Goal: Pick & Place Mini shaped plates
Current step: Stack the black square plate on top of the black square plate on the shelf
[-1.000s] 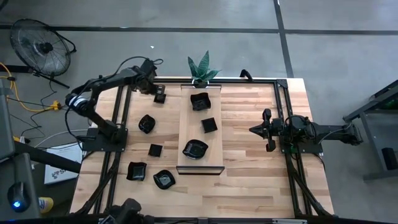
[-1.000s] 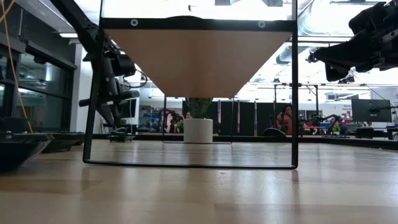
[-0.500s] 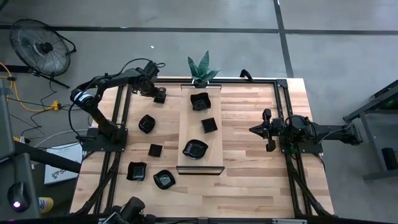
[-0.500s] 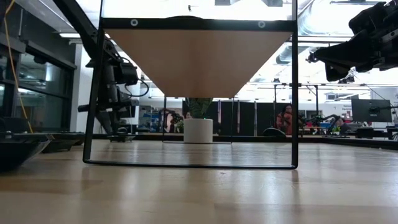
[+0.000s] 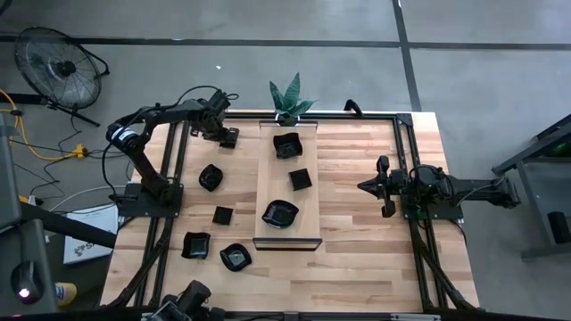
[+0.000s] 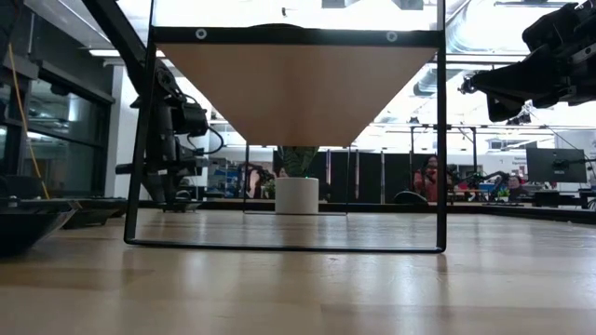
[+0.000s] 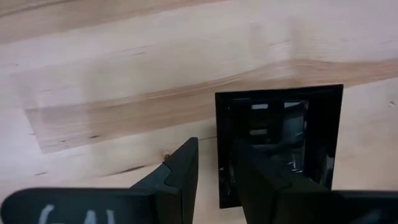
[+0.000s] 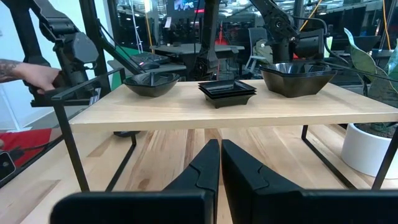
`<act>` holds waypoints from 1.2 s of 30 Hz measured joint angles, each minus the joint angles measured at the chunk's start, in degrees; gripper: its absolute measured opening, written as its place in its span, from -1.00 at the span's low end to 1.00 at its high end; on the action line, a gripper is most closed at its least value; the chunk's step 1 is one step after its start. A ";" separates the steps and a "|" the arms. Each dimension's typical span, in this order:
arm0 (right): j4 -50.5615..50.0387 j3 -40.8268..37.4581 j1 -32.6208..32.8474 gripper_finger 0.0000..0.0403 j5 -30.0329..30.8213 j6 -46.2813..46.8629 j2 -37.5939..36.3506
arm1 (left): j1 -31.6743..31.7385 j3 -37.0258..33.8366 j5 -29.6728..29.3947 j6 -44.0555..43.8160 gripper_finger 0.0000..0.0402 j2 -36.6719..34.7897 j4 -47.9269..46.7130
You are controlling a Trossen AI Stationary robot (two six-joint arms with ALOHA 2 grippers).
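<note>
A small square black plate (image 7: pixel 278 143) lies flat on the table at its far left (image 5: pixel 229 138). My left gripper (image 7: pixel 216 144) points down over it, open, with one finger outside the plate's rim and the other over its hollow. Three more black plates (image 5: pixel 287 144) (image 5: pixel 300 178) (image 5: pixel 279 213) rest on the raised pale wooden board (image 5: pixel 268 178). Several others (image 5: pixel 211 176) (image 5: pixel 235 257) lie on the table left of the board. My right gripper (image 5: pixel 366 186) waits at the table's right, level and shut (image 8: pixel 220 163). My left gripper straddles one side rim of the square plate (image 7: pixel 219 155) from above, fingers pointing down, one finger (image 7: pixel 183 171) outside over the wood and one (image 7: pixel 258 177) over the hollow. Whether either finger touches the plate I cannot tell. The plate lies flat on the table.
The board stands on a black metal frame (image 6: pixel 144 186) in the table's middle. A potted plant (image 5: pixel 290 98) stands at the far edge behind it. A person's hand (image 8: pixel 37 76) shows beyond the table's left. Bare wood lies between the board and my right arm.
My left gripper has come down toward the square plate at the far left and tipped more steeply downward. Its finger gap looks the same. The plates have not moved.
</note>
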 joint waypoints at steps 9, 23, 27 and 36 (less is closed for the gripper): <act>0.01 -0.01 0.00 -0.94 0.00 0.00 -0.02 | 0.00 0.00 0.96 1.09 -0.53 0.00 0.10; -0.01 -0.01 -0.01 -0.94 0.00 0.00 -0.02 | 0.00 -0.03 0.94 1.64 -0.69 0.00 0.05; 0.01 0.00 0.01 -0.94 0.00 0.00 -0.02 | 0.00 -0.04 0.97 1.67 -0.91 -0.01 0.05; -0.02 -0.01 -0.01 -0.94 0.00 0.00 -0.02 | 0.00 -0.02 2.07 2.94 -0.95 -0.20 -0.43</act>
